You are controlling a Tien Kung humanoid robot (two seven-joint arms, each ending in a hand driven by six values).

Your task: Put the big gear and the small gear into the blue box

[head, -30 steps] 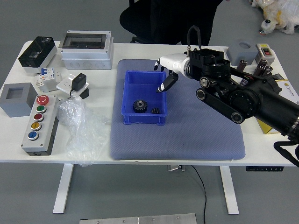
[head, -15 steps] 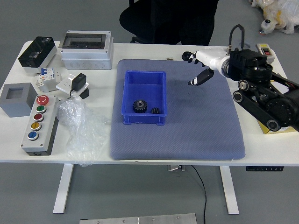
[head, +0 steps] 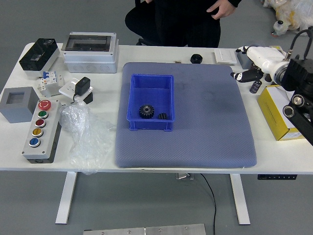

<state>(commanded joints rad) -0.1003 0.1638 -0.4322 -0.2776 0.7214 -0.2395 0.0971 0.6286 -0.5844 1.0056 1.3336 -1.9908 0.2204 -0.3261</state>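
Has swung farther right since the earlier frame with the right hand, now near the mat's far right corner, with fingers loosely extended and holding nothing. Can see the big gear inside the blue box, black, toothed and lying flat; just to its right, the small gear, black and ridged. See both in the same places as before. Can now also see a white block, more of the yellow box, and a person's hand against dark clothing.
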